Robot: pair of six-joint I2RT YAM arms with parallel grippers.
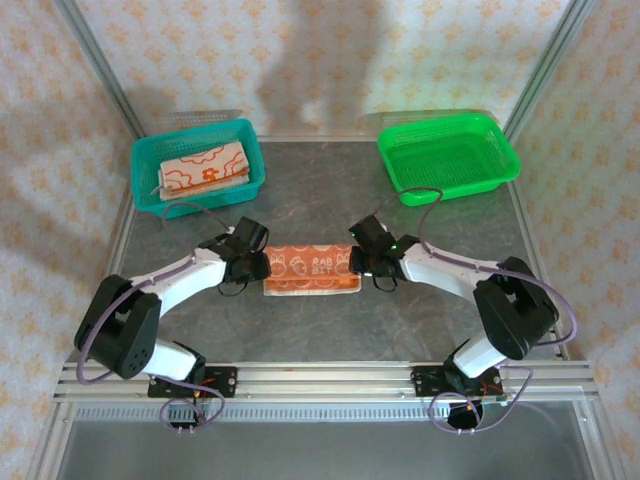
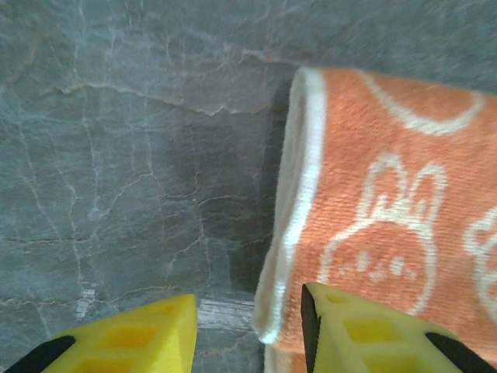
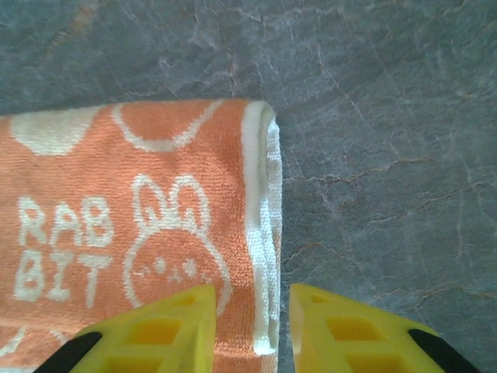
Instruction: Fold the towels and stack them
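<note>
While the left gripper (image 2: 248, 311) hangs with jaws spread, the folded orange towel (image 1: 312, 268) lies on the surface (image 1: 330, 200) just to its right, edge between those jaws; over at the right gripper (image 3: 252, 303), jaws parted too, straddling the towel's opposite edge.

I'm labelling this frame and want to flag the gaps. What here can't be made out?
- Whether the left gripper or right gripper touches the orange towel: in the top view this is hidden under the gripper bodies, and the wrist views give no height.
- How many towels lie in the teal basket: top view, too small, and the walls hide the stack's sides.
- The orange towel's middle in the wrist views: cut off by the frame edge.
</note>
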